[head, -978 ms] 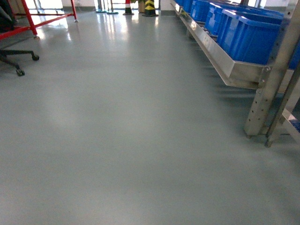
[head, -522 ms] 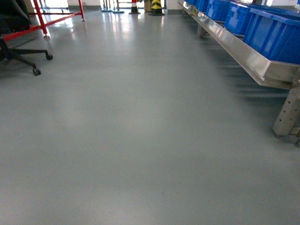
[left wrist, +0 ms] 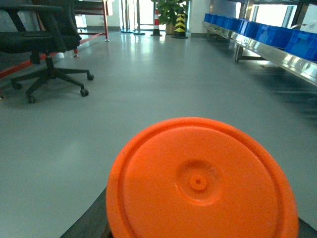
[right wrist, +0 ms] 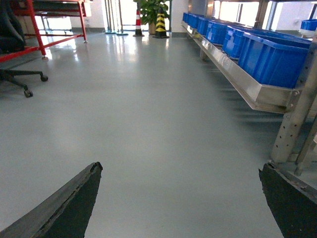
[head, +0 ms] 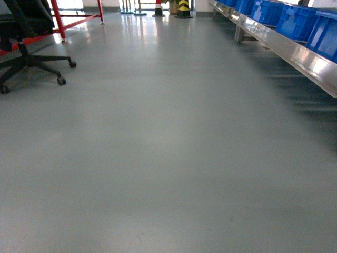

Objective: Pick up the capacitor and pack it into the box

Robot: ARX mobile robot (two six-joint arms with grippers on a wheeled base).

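The capacitor (left wrist: 200, 183) fills the lower part of the left wrist view, its round bright orange end face turned to the camera. My left gripper (left wrist: 200, 225) is shut on it; only dark slivers of both fingers show at its lower left and lower right. In the right wrist view my right gripper (right wrist: 181, 168) stands open over bare floor, nothing between its two dark fingers. The box is out of view. Neither gripper shows in the head view.
Grey glossy floor (head: 168, 147) stretches ahead. A black office chair (head: 26, 52) and a red frame (head: 63, 21) stand at the left. A steel rack (head: 305, 52) with blue bins (head: 295, 21) runs along the right. Its post (right wrist: 292, 114) is near my right gripper. Striped bollard (head: 183, 8) far back.
The head view has swung left: the chair has come further into the frame, and the rack with its blue bins has slid towards the right edge.
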